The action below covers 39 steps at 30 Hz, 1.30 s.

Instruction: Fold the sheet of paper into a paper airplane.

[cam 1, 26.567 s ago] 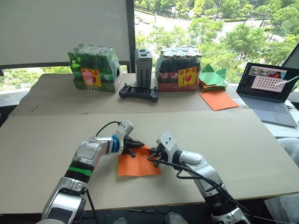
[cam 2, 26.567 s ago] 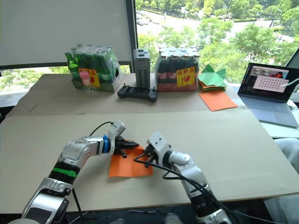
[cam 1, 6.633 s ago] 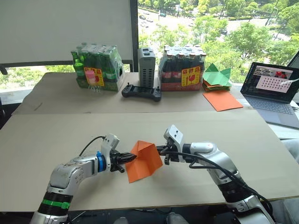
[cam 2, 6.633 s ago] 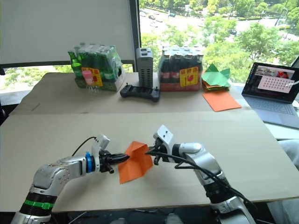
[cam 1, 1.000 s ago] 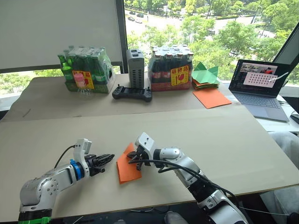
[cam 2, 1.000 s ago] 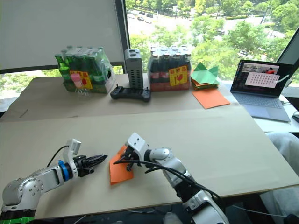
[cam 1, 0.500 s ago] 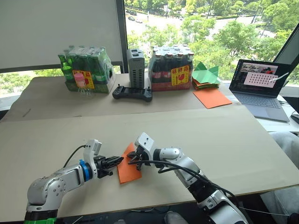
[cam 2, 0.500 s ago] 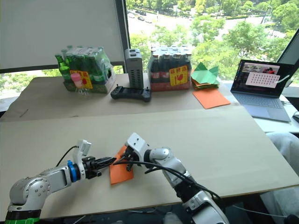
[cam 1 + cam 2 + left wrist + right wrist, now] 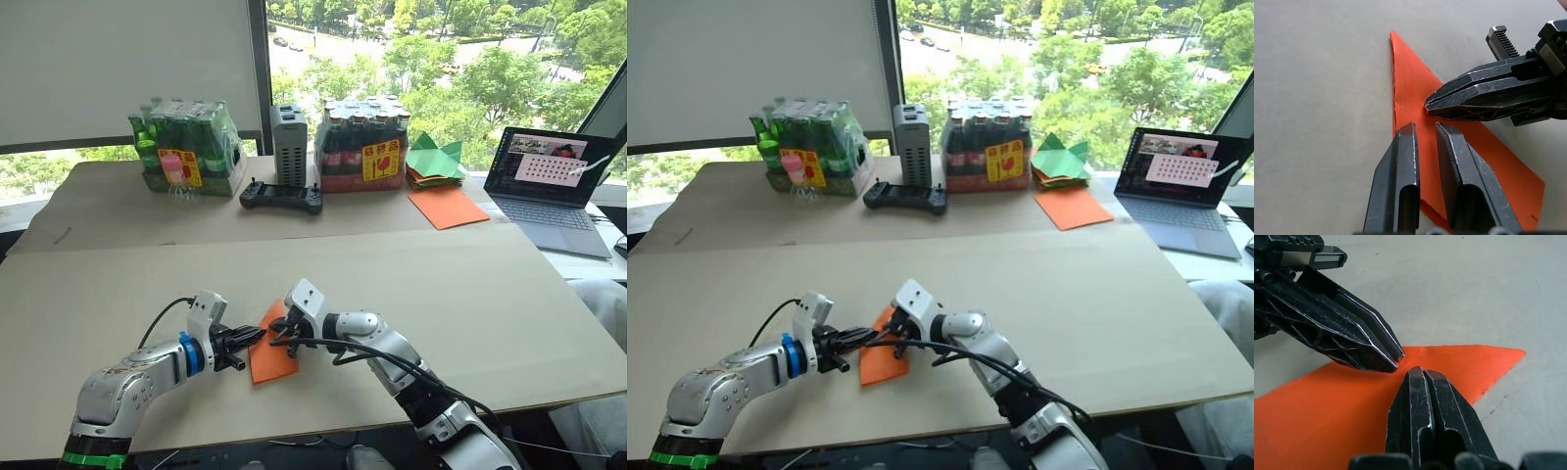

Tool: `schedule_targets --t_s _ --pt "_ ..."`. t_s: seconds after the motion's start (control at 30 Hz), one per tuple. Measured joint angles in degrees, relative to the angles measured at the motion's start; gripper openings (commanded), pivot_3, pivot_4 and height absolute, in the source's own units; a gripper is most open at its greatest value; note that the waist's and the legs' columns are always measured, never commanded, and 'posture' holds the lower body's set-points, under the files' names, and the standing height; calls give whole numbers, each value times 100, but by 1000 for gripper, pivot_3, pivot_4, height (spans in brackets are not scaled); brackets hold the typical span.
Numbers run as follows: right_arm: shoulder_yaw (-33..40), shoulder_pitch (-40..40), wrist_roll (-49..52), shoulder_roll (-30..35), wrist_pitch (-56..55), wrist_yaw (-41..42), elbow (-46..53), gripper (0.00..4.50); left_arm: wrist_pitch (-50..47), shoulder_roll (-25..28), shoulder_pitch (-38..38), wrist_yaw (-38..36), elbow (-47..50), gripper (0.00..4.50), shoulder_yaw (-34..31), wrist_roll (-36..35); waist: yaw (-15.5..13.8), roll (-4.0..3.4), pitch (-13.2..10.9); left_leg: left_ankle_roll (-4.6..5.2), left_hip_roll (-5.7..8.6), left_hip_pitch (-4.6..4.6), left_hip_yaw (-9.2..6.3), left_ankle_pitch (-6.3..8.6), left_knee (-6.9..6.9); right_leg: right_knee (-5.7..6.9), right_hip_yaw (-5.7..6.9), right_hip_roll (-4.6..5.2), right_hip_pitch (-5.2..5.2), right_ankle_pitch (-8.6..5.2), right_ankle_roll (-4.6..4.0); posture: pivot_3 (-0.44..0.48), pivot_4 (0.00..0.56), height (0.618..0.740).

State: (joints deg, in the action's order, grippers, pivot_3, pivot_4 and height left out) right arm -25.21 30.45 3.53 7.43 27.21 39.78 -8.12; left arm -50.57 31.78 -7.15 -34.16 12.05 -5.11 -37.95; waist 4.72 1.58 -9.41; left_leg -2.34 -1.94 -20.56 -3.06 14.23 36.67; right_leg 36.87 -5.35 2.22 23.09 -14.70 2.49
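The sheet of paper [image 9: 269, 360] lies flat on the table near the front edge, folded into a narrow orange wedge with a pointed tip [image 9: 1405, 83]. My left gripper [image 9: 259, 334] reaches in from the left. Its fingers stand a narrow gap apart over the paper's left edge [image 9: 1426, 128], with nothing between them. My right gripper [image 9: 278, 341] comes in from the right, shut, with its tip resting on the paper's top face [image 9: 1419, 371]. The two grippers' tips nearly meet over the fold.
Along the back stand a pack of green bottles [image 9: 186, 147], a grey box [image 9: 288, 145], a black controller [image 9: 281, 197] and a pack of dark bottles [image 9: 364, 145]. At the back right are green paper pieces [image 9: 439, 160], a smooth orange sheet [image 9: 448, 207] and a laptop [image 9: 549, 181].
My left gripper has moved right, from off the paper to over its left edge, close to the right gripper's tip. The right gripper has moved left, and the paper is now folded narrower.
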Motion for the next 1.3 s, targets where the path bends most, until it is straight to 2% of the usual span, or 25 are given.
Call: schedule_targets --t_s 0.4,0.8,1.03,1.3 --pt "233 -213 216 252 426 244 511 0 74 0 16 -62 -66 700 60 1 -68 -1 -1 0 0 -6 1 0 0 -3 -1 -1 6 0 0 0 150 740" --pt "294 7 118 -111 -125 32 -316 0 73 0 48 -52 -78 700 51 14 -55 -5 2 0 -1 7 2 0 0 -2 -2 -2 -2 0 0 0 150 740" --pt "576 293 106 -308 -322 -400 -893 0 74 -3 59 -42 -51 700 36 14 -58 -5 2 0 -1 5 2 0 0 -2 -2 -2 -2 0 0 0 150 740" --pt "628 381 59 -404 -459 -547 -1124 0 73 -4 84 -32 -42 700 29 14 -33 -6 2 0 -2 8 3 0 0 -1 -4 -2 -2 0 0 0 150 740"
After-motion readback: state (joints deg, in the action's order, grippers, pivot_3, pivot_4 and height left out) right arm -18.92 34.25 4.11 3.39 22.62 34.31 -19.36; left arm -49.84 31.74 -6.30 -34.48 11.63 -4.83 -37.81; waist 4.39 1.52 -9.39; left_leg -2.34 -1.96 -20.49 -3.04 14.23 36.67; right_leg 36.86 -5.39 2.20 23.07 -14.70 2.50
